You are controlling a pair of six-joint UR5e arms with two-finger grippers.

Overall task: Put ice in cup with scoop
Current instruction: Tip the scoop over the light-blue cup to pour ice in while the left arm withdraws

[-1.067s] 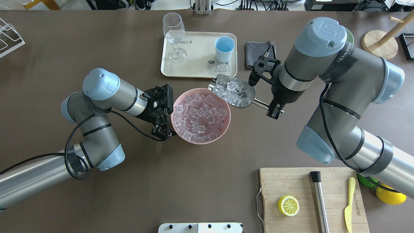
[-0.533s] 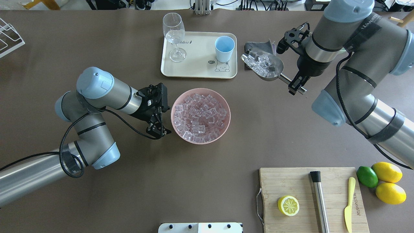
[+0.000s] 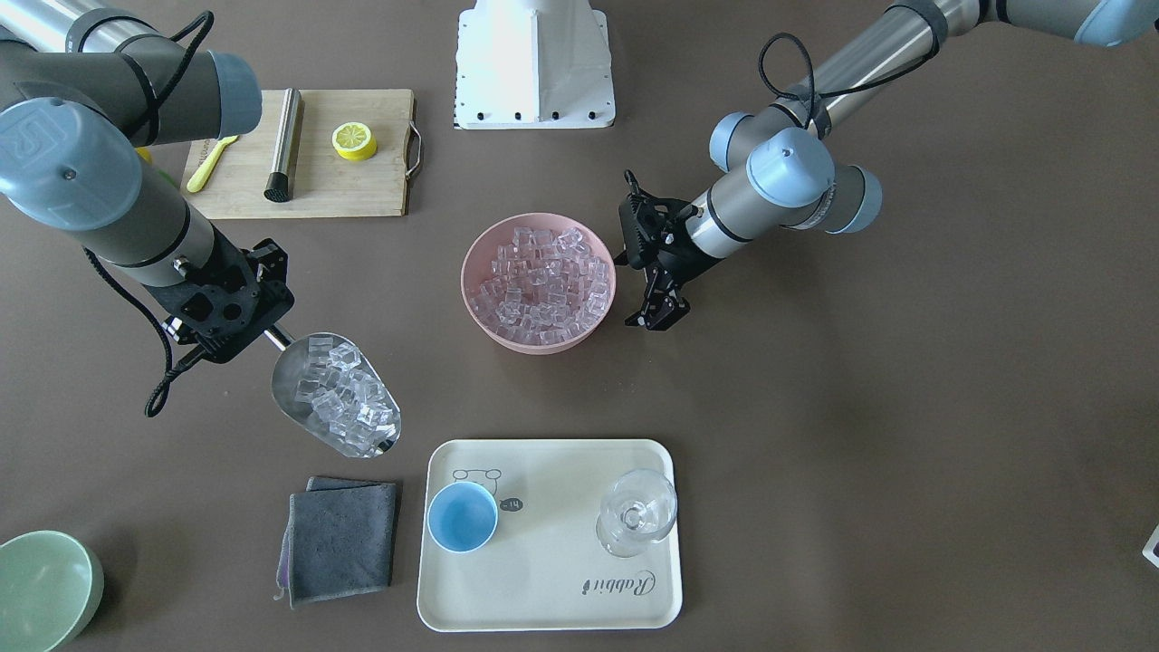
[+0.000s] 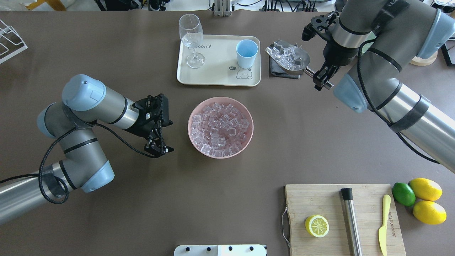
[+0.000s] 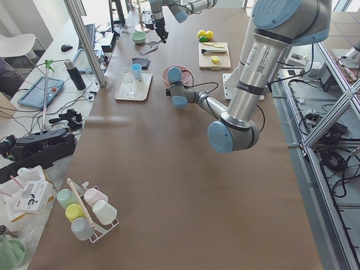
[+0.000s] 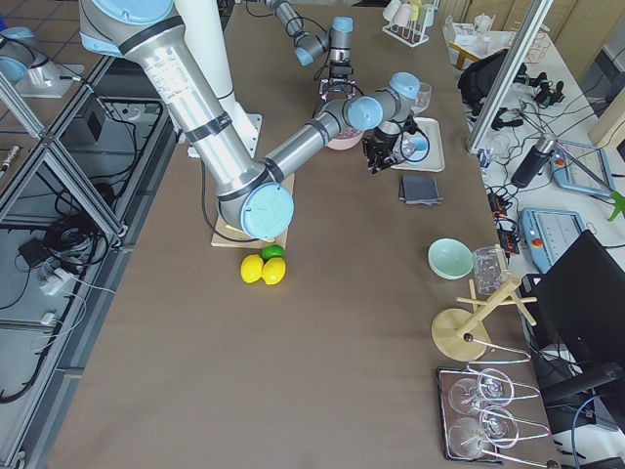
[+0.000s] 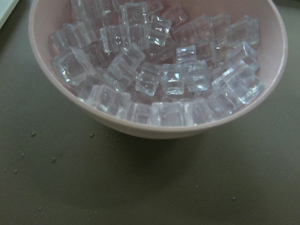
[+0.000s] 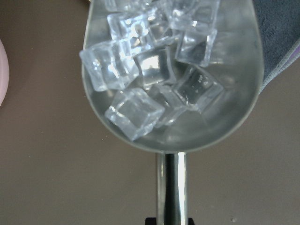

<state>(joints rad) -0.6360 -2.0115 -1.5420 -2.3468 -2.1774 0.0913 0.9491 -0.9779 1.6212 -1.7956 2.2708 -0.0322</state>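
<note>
The shiny stainless-steel scoop is held by its short round handle in the right hand, whose fingers are clamped on the handle's end. The deep trough is heaped with ice: clear, glassy cubes with sharp edges and bright glints. The scoop is held clear of the bench, just off the cup end of the cream rectangular tray. Its open mouth is turned towards that tray, and it is on the robot's side of a folded dark-grey cloth lying beside the tray's edge.

The small light-blue cup, smooth, handleless and pale-rimmed, stands upright on the tray at the end nearest the scoop, and no ice shows inside it. A clear stemmed glass stands at the tray's other end. The tray has rounded corners and a matte surface. It carries the script word "Rabbit", a small outline drawing of an animal and a tiny dark label too small to read.

On the robot's side of the tray sits a round pink bowl, matte, piled with more of the same cubes. The left hand is near the bowl but apart from it, on the side towards the tray's glass end. Its fingers are spread and hold nothing.
</note>
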